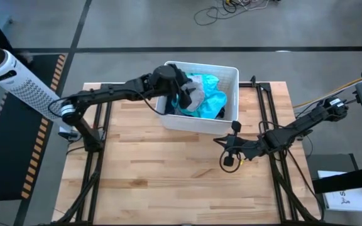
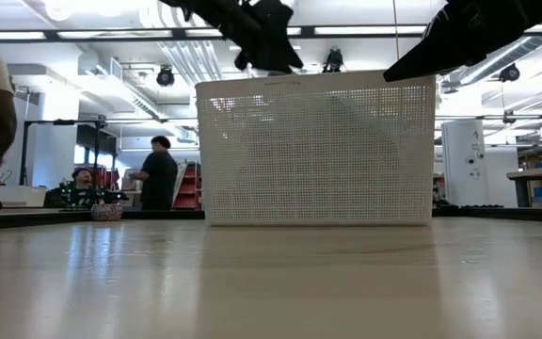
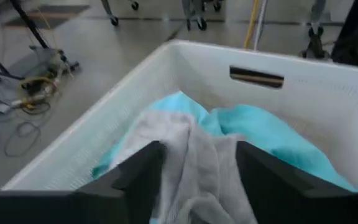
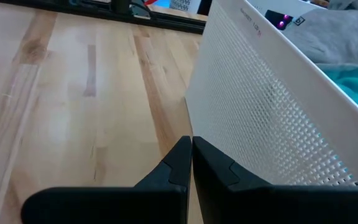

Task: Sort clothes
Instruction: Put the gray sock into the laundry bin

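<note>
A white plastic basket (image 1: 168,119) stands at the table's far middle and also shows in the low view (image 2: 318,151). In it lie a bright teal garment (image 1: 211,95), a grey garment (image 1: 197,94) and a dark piece (image 1: 221,113). My left gripper (image 1: 184,93) reaches into the basket from the left and is half open around the grey garment (image 3: 191,155). My right gripper (image 1: 227,152) is shut and empty, over the table just off the basket's near right corner (image 4: 191,146). My left gripper has a bunched part of the grey garment (image 3: 194,171) between its two open fingers (image 3: 138,177), not pinched. The fingers slant down into the basket from the table's left. The rest of the grey cloth drapes onto the teal garment (image 3: 272,134) inside the basket.
The basket's mesh wall (image 4: 260,106) stands close by my right gripper. Bare wooden table (image 1: 156,176) lies toward the near edge. A white perforated column (image 1: 17,78) stands off the table's left. People (image 2: 158,174) are in the room behind.
</note>
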